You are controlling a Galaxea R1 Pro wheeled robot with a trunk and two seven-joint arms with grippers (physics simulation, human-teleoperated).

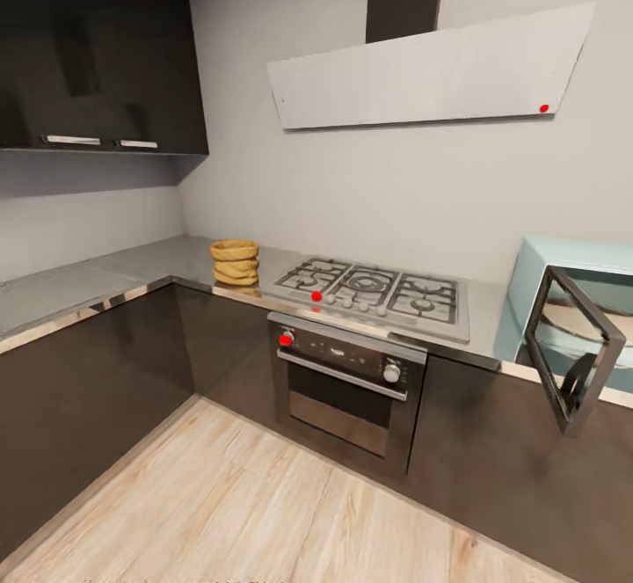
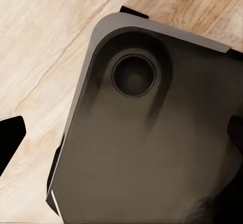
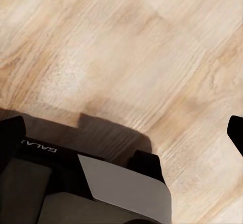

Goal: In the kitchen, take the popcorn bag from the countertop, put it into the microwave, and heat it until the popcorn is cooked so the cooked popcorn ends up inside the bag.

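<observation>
Your way to the popcorn bag (image 1: pixel 235 262) is open from the front and left: bare desk (image 1: pixel 79 284) there. The gas hob (image 1: pixel 374 293) lies just beside it on the right. The microwave (image 1: pixel 571 302) stands well apart, its door (image 1: pixel 576 346) swung outward over the floor (image 1: pixel 264 513).

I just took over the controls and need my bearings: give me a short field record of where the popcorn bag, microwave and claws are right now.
popcorn bag: squat mustard-tan paper sack standing on the grey metallic countertop, left of the steel gas hob
microwave: pale blue box at the counter's right end, dark glass door swung open
oven: black, under the hob
left claw: fingertips wide apart above the robot's dark base
right claw: fingertips apart over light wood floor
</observation>
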